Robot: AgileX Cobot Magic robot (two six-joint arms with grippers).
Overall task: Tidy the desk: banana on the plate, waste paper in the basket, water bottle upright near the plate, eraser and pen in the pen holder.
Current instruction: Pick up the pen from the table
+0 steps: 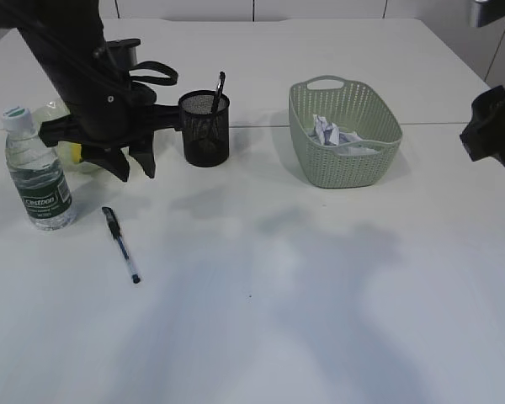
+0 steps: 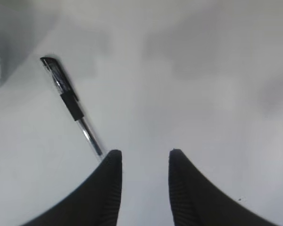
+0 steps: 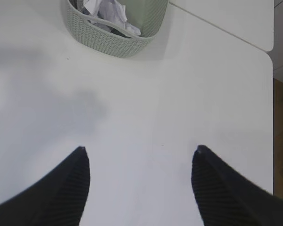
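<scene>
Pen [image 2: 70,104] flat on table [image 2: 188,94], just left of left claw [image 2: 144,157], jaws partly apart, empty, right claw [image 3: 140,149] wide, empty

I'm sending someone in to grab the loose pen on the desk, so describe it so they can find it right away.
Start at the upright water bottle on the desk's left side. Just to its right, lying flat on the white table, is a slim black pen with a clear barrel. Unlike the pen standing in the black mesh pen holder, it lies loose.

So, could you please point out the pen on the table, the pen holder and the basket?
pen [image 1: 120,245], exterior view, middle of its barrel.
pen holder [image 1: 205,135], exterior view, front mesh wall.
basket [image 1: 343,169], exterior view, front woven wall.
</scene>
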